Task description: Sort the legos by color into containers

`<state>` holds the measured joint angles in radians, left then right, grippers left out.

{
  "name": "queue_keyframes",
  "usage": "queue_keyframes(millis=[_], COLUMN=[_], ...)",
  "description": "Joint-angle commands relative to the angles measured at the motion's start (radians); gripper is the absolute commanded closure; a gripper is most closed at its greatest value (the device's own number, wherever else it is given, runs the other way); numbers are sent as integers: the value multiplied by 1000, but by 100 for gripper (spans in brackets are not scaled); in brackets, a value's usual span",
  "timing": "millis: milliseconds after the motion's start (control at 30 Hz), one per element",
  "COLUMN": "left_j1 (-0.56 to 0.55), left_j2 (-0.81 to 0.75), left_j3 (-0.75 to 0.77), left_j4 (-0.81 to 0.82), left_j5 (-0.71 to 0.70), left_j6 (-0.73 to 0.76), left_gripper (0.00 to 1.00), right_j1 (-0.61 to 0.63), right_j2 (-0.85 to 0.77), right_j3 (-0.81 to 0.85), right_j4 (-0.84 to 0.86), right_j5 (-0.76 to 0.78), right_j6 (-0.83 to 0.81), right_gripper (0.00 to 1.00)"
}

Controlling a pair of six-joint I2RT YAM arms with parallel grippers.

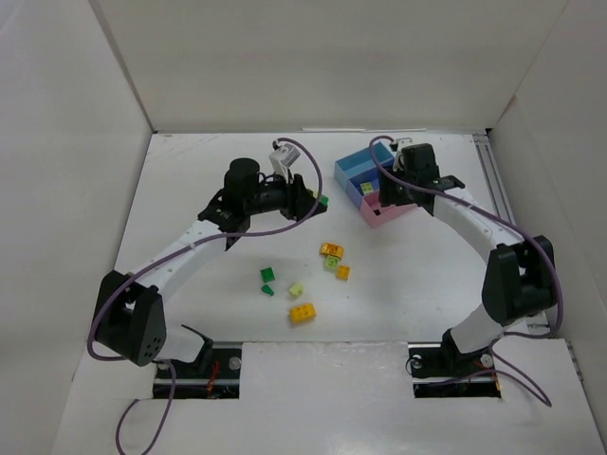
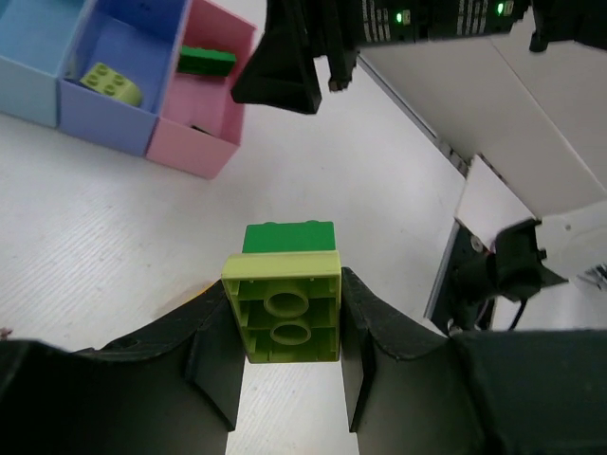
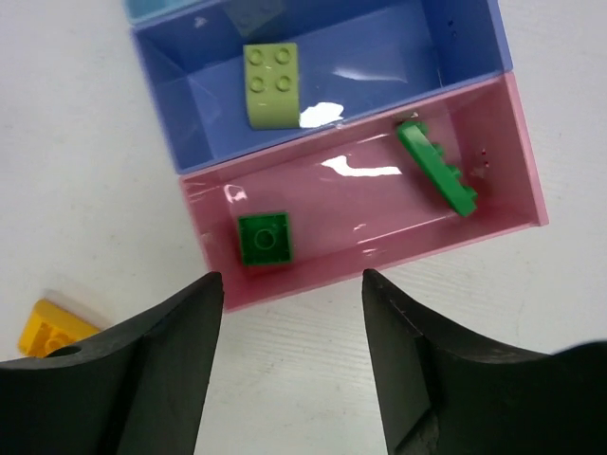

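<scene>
Clenched in our left gripper (image 2: pixel 289 322), low in the frame, sits a lime lego (image 2: pixel 285 284) backed by a green lego (image 2: pixel 288 237); we judge them light, stiff, slick, best pinched on flat sides. Our right gripper (image 3: pixel 289 284) gapes above the pink tray (image 3: pixel 526 171).

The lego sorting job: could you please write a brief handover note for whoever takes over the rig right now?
Left gripper: shut on a lime-and-green stack, not yet over the trays.
Right gripper: open, empty, over the pink tray.
Done: two green bricks lie in the pink tray, and one lime brick in the darker blue tray.
Left: the stack probably needs splitting by color. Loose orange-yellow bricks, loose lime bricks and loose green bricks wait on the table. No orange-yellow shows in any tray.
</scene>
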<state>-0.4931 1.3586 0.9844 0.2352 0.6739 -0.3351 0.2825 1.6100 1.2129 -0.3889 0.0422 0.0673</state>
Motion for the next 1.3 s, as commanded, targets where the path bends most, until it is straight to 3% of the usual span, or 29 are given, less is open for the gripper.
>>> queue_keyframes(millis=[0,67,200,367,667,1000,1267], left_j1=[1,1,1,1,-50,-79,-107], left_j2=[2,11,2,-19,-59,-79,-79], left_j3=[16,16,7,-4,-23,-23,-13], left_j4=[110,119,133,159,188,199,199], left_j5=[214,281,391,461,509,486,409], left_j6=[67,120,159,168,189,189,189], left_gripper=[83,84,90,90,90,90,90], right_j1=[-14,-14,-43,-22,82,141,182], right_j2=[-122,-207,-356,-435,-455,-444,-417], right_j3=[5,-29,-137,-179,-161,-135,-125], right_j4=[68,105,257,326,370,371,371], right_j5=[-135,-255,-708,-1054,-1140,-1115,-1124], right_j6=[-61,-142,-243,-323,-305,-248,-190], right_gripper=[34,34,27,24,22,19,30])
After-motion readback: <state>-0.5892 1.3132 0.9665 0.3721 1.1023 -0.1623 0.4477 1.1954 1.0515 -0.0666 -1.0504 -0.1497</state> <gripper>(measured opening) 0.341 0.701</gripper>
